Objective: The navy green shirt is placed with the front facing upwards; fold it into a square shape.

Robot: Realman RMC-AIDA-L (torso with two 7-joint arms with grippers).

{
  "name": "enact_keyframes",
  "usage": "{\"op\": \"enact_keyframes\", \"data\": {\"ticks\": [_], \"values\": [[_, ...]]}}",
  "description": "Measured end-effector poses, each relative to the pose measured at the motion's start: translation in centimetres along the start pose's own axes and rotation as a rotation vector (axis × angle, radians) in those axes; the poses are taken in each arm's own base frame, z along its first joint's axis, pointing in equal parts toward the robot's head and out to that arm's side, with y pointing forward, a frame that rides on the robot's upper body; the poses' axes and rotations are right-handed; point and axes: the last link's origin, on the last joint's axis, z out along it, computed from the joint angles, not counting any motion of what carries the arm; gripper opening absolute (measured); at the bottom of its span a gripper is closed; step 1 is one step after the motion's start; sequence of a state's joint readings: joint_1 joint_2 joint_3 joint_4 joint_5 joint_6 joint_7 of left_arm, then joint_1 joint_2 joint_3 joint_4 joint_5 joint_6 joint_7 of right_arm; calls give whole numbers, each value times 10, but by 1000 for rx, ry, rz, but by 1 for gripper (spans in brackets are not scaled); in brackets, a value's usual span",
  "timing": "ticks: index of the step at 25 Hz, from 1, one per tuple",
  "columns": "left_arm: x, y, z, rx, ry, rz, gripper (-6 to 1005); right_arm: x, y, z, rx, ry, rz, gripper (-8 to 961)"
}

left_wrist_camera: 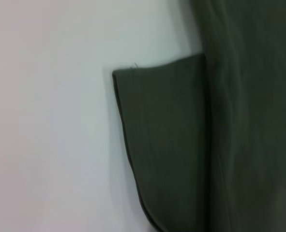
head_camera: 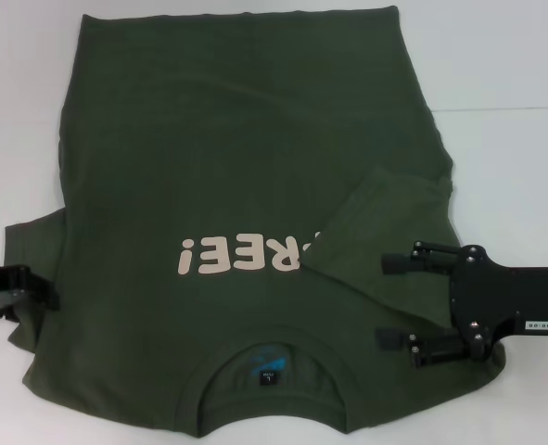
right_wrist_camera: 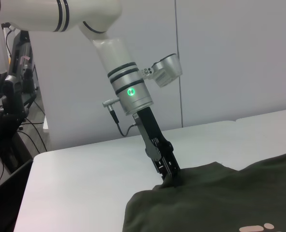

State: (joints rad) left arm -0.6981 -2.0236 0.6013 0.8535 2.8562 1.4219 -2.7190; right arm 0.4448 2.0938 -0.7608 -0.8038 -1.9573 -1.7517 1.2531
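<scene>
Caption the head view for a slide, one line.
Dark olive-green cotton T-shirt, right sleeve folded inward over the "FREE!" print; open right claw above it, left claw at opposite sleeve.

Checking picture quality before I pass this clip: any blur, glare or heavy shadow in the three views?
Head view: even light, the shirt and print crisp, no glare. Left wrist view: soft and out of focus, the sleeve edges fuzzy. Right wrist view: sharp, left tool clear, no harsh shadows.

White table (head_camera: 515, 167), dark cabled equipment (right_wrist_camera: 9, 106) beyond.

Shirt (head_camera: 236, 167) between left (head_camera: 32, 289), right grippers (head_camera: 392, 301)
</scene>
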Motion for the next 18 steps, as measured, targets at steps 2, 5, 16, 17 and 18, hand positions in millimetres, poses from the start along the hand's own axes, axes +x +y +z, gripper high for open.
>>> {"op": "enact_keyframes", "data": {"ticks": [2, 5, 16, 17, 18], "values": [[1, -1, 0, 3, 5, -1, 658, 0, 0, 0, 1, 0, 1, 947], [1, -1, -1, 5, 8, -1, 548, 1, 1, 0, 0, 0, 2, 946], [0, -5, -1, 13, 9, -2, 200, 1, 2, -1, -5, -2, 4, 944], [0, -5, -1, 13, 9, -2, 174, 1, 2, -1, -5, -2, 4, 944], [0, -5, -2, 18, 13, 5, 148, 1, 2, -1, -6, -2, 4, 944]]}}
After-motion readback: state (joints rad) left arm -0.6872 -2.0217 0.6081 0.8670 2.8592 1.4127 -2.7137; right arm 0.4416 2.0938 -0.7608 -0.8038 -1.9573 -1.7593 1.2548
